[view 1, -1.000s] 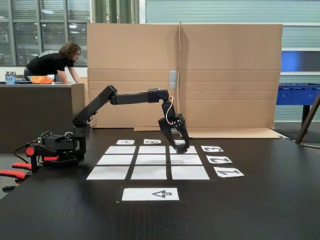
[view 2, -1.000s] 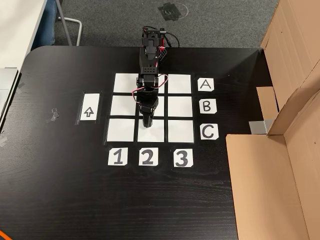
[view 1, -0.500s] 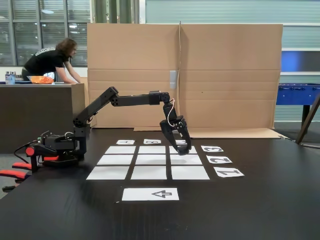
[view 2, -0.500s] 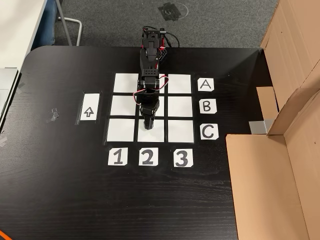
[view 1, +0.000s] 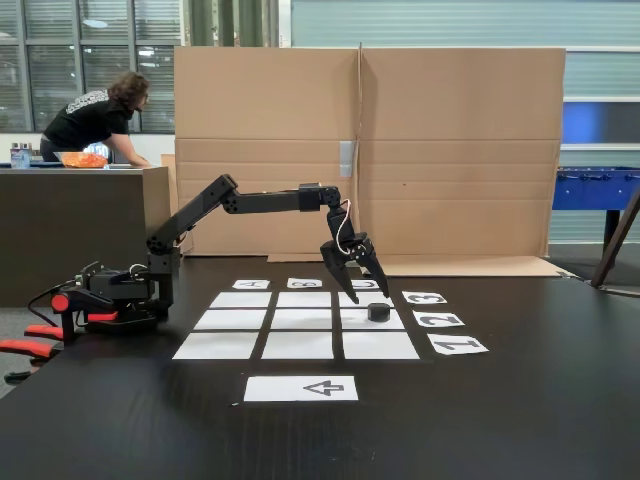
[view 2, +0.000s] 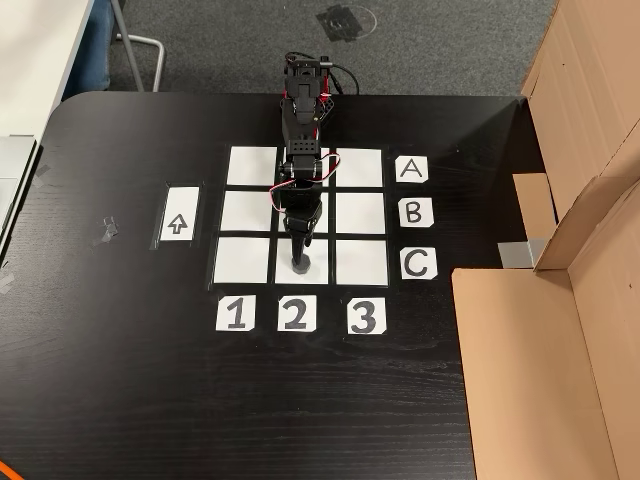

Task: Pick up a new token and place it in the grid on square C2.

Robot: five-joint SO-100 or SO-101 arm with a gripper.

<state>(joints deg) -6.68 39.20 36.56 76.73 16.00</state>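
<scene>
Token (view 1: pixel 378 311): small black cylinder, upright on square C2 (view 2: pixel 320 264), the middle square of the grid row beside the C card (view 2: pixel 418 263) and in line with the 2 card (view 2: pixel 294 314). In the top-down fixed view the token (view 2: pixel 301 265) sits at about the square's centre. Nothing grips it.

Gripper (view 1: pixel 360 287): above the token and clear of it in the side fixed view, tips pointing down. Jaws spread apart, holding nothing. In the top-down fixed view the gripper (view 2: pixel 300 240) hangs over the border between the B and C rows, partly hiding the squares beneath.

Arm (view 1: pixel 265 197): black, reaching out from its base (view 1: pixel 110 295) at the table's left edge in the side view; a white cable loops at the wrist.

Grid (view 1: pixel 235 320): 9 white paper rectangles, 3 by 3, on a black table (view 1: pixel 520 400). Cards A, B, C along 1 side; cards 1, 2, 3 along another.

Arrow sheet (view 1: pixel 301 388): single white sheet, apart from the grid, on the side opposite the letter cards.

Cardboard wall (view 1: pixel 450 150): stands behind the table.

Person (view 1: pixel 95 118): at a counter in the background, leaning forward.
</scene>
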